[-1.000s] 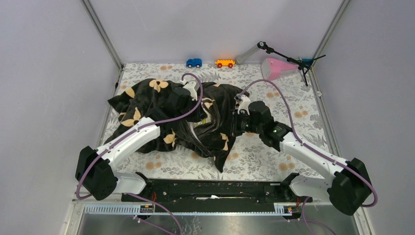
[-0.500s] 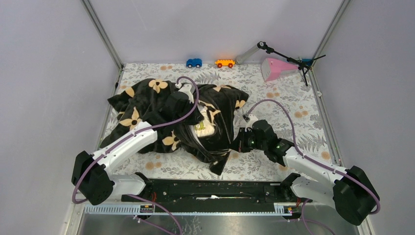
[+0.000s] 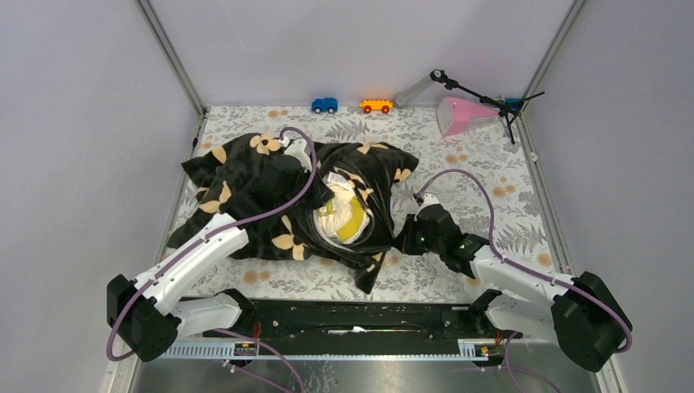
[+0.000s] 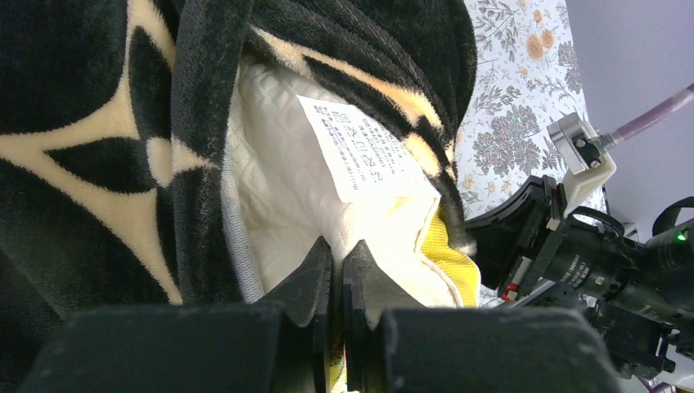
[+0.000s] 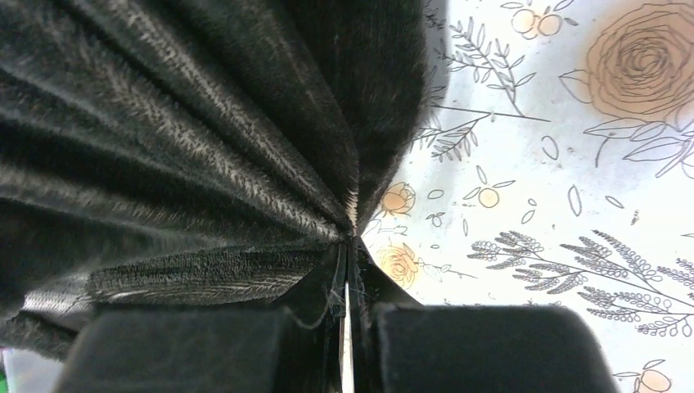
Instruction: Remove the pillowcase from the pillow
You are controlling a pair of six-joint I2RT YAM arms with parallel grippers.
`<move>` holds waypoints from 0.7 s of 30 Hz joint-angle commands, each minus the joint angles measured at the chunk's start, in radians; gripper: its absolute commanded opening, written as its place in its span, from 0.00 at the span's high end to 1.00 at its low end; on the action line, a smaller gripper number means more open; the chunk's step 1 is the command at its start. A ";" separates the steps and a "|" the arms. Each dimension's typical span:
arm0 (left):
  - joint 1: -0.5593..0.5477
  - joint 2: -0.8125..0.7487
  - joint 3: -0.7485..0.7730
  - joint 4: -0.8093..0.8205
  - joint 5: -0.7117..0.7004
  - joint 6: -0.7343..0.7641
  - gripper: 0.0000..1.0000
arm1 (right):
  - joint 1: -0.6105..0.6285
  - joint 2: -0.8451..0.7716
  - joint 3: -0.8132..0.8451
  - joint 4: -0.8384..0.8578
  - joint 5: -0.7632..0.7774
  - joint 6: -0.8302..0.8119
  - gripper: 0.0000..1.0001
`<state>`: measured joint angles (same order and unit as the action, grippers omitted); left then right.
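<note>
Item one: the black plush fabric pillowcase (image 3: 245,176) printed with tan four-petal flowers is lying crumpled across the left-centre of the counter (image 3: 524,246), on the grey-and-orange floral leaf-print sheet (image 3: 491,164). Its opening is gaping toward my arms.

Item two: the cream-white quilted pillow (image 3: 335,214) with a yellow-green side band is showing through that opening, the rest of it sitting inside the cover. In the left wrist view its dimpled surface (image 4: 286,196) is lying between dark folds (image 4: 82,98).

Item three: a white rectangular label tag (image 4: 360,147) is hanging off the pillow's seam. It is carrying several printed lines, too small to read.

My left gripper (image 4: 337,254) is sitting at the opening with its fingers pressed almost together against the white quilting; I cannot tell whether anything is caught between them.

My right gripper (image 5: 348,246) is pinching the pillowcase (image 5: 180,131). The deep-pile fabric is fanning out from the closed tips in tight pleats, with a stitched hem running along the lower fold. From above, this gripper (image 3: 405,240) is sitting at the cover's right-hand edge, low over the sheet.
</note>
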<state>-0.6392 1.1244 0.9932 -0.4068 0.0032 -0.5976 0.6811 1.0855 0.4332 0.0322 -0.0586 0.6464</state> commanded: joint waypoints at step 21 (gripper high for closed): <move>0.027 -0.230 0.084 -0.031 -0.008 0.042 1.00 | -0.155 -0.046 0.026 -0.208 0.421 0.101 1.00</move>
<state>-0.6392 0.9817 1.0195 -0.5304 0.0433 -0.5823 0.6209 1.0077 0.4744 -0.0505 0.2840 0.8165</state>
